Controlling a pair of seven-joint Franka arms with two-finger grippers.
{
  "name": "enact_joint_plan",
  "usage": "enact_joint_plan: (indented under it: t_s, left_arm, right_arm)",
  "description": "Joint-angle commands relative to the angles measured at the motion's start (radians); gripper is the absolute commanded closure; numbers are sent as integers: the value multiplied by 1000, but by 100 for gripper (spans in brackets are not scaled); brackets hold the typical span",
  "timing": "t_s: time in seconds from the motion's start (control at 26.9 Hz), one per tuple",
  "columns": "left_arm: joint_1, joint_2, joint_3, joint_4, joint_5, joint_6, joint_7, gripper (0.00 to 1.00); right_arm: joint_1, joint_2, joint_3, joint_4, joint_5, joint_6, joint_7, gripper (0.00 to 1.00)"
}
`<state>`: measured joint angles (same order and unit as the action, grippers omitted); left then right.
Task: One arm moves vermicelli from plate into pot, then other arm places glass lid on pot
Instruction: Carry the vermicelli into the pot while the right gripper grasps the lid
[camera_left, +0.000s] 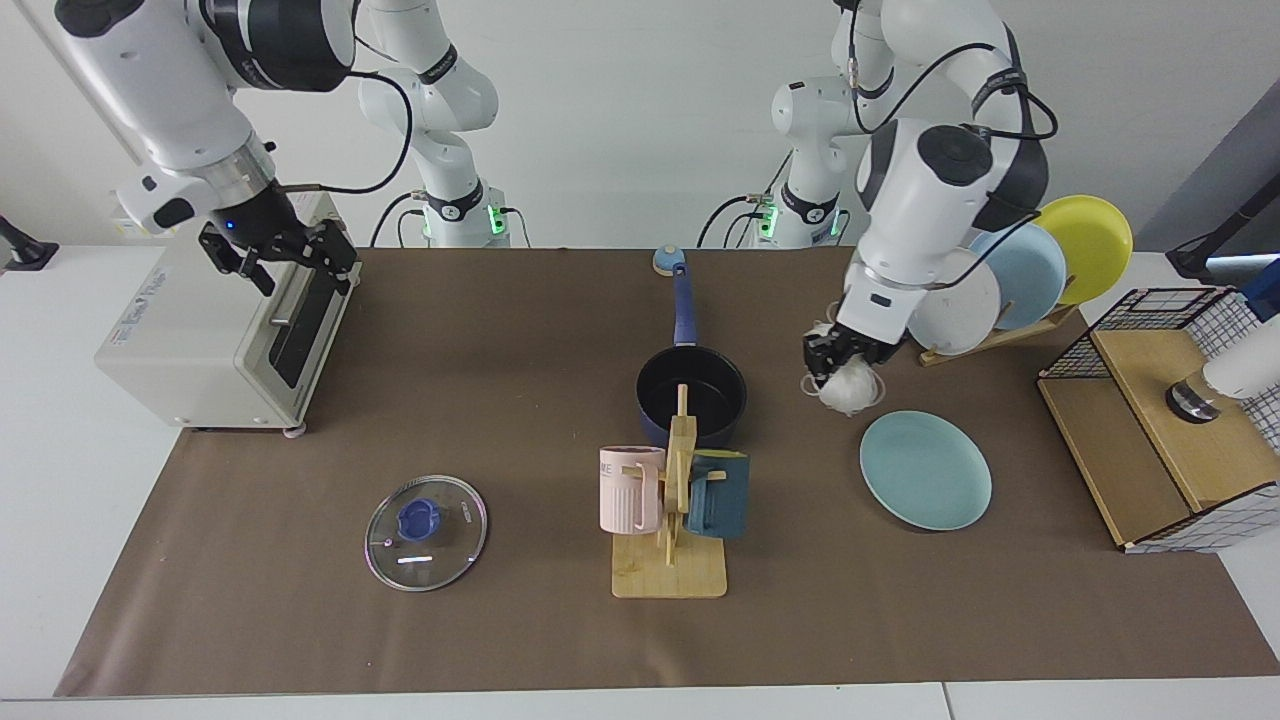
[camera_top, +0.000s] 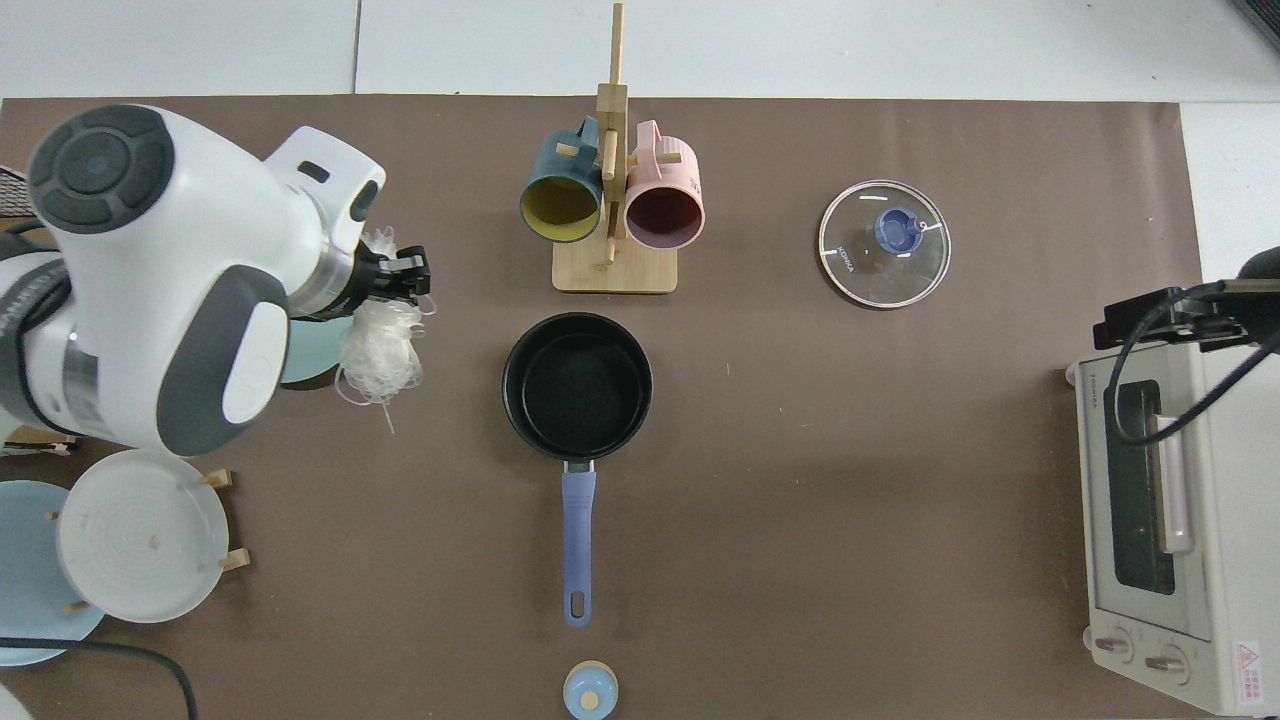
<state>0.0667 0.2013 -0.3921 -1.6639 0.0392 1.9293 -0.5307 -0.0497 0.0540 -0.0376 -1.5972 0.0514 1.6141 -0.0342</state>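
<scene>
At the far side of the facing view, the right gripper (camera_left: 283, 262) hangs with its fingers spread apart and empty, just above the front top edge of the toaster oven (camera_left: 215, 335). Nearer the camera, the glass lid (camera_left: 426, 518) lies flat on the brown table (camera_left: 500, 330), knob up, well apart from everything else. At the middle stands the pot (camera_left: 692, 395), black inside bare, its long handle pointing toward the arms' bases; a wooden mug rack (camera_left: 672, 520) with a pink mug (camera_left: 630, 488) and a dark blue mug (camera_left: 720, 495) stands just in front of it. Beside the pot, in the air, the left gripper (camera_left: 830, 362) is clamped on the vermicelli (camera_left: 848, 390), whose loose threads dangle below the fingers, between pot and plate (camera_left: 926, 470). The teal plate lies bare on the table. Behind it, plates stand in a rack (camera_left: 1000, 290).
</scene>
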Motion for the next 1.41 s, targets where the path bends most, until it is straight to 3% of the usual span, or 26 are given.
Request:
enact_joint_plan:
  t_s: [0.0,0.3,0.45,0.67,0.93,1.37]
  left_arm:
    - [-2,-43,-94,-73,-15,19,-110,100]
    - [-2,-25,-232,-189,-15,209,-187,100]
    - [-4,0,-237,-206,-12,254,-184,100]
    - [-19,52,-248,-220,14,347,-205,100]
    - [-39,133,-251,-223,177,399,-333,100]
    - [-24,199,-248,-224,214,424,-324,100]
  right_arm:
    - [-6,116,13,60,41,41,30,0]
    - [50,259,18,109,31,179,51,0]
    - [70,354,18,174,31,222,83,0]
    - [79,446,28,175,22,346,86,0]
    - [103,544,28,187,-19,478,86,0]
    - [105,639,28,258,-36,512,83,0]
